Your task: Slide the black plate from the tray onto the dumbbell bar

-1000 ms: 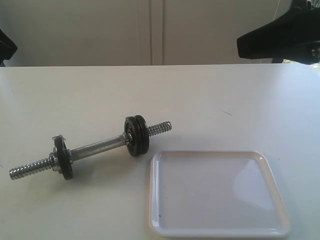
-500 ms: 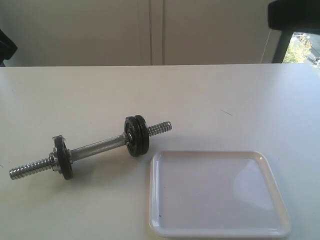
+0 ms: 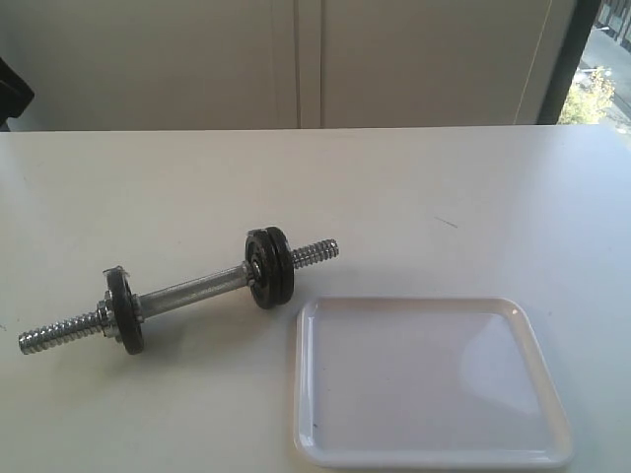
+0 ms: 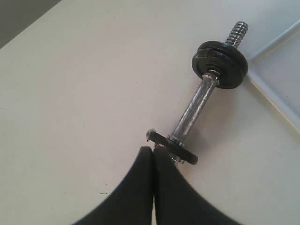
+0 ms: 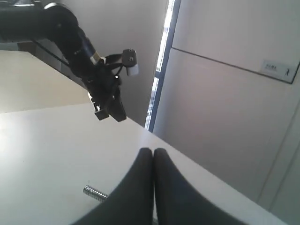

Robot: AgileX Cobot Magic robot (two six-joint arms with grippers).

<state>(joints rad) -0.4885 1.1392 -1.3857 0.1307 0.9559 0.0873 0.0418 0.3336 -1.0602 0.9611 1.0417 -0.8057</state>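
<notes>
The dumbbell bar (image 3: 189,290) lies slantwise on the white table, left of the tray (image 3: 424,386), which holds nothing. A black plate (image 3: 279,264) sits on the bar near its right threaded end, pressed against a smaller disc (image 3: 254,269). Another small disc (image 3: 126,313) sits near the left end. In the left wrist view my left gripper (image 4: 153,149) is shut and empty, hovering above that left disc (image 4: 174,148), with the bar (image 4: 192,110) and the stacked discs (image 4: 220,65) beyond. My right gripper (image 5: 153,151) is shut and empty, raised high above the table and out of the exterior view.
A dark piece of the left arm (image 3: 10,94) shows at the exterior view's left edge. The right wrist view sees the left arm's gripper (image 5: 109,107) across the table and one threaded bar end (image 5: 95,192). A wall and window stand behind the table.
The right arm has risen and left the exterior view at the top right. The dumbbell and tray have not moved.
</notes>
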